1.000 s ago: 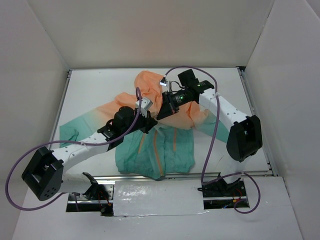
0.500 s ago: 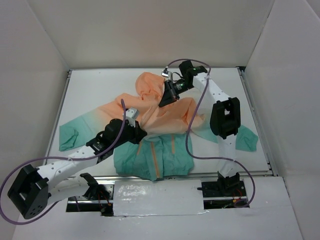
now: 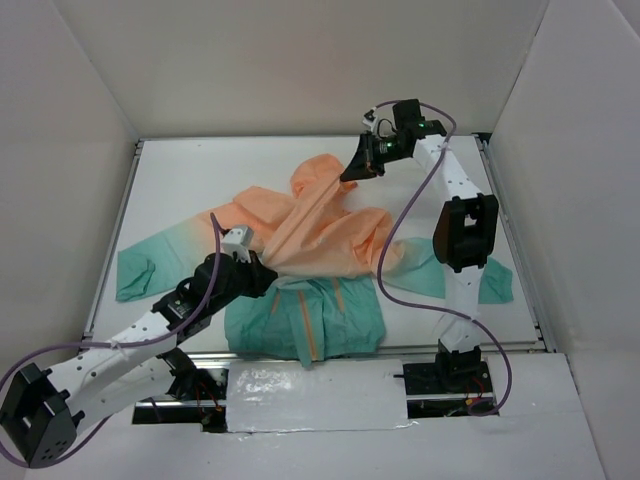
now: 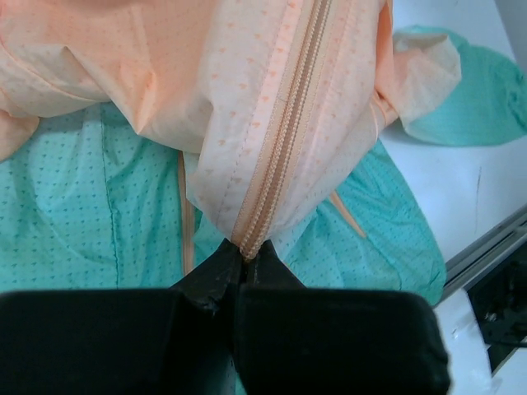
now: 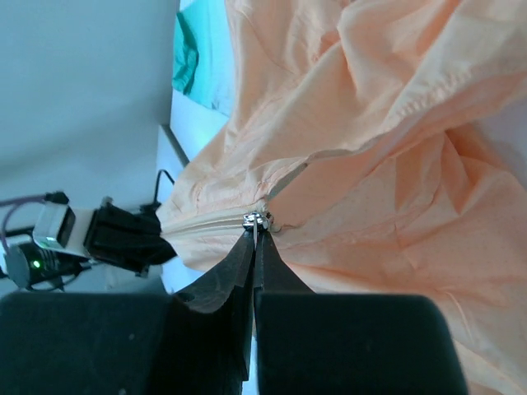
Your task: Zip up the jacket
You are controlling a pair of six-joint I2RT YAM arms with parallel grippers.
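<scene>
On the white table (image 3: 180, 180), seen from above, your jacket (image 3: 330, 225) stretches taut between both arms; by the left wrist camera, the left gripper (image 4: 244, 259) pinches the zipper (image 4: 284, 123) partway up; by the right, the right gripper (image 5: 254, 234) pinches the slider (image 5: 257, 220).

table (image 3: 170, 190): white | walls (image 3: 300, 60): white, three sides | near edge: glossy white strip (image 3: 315, 395)
</scene>
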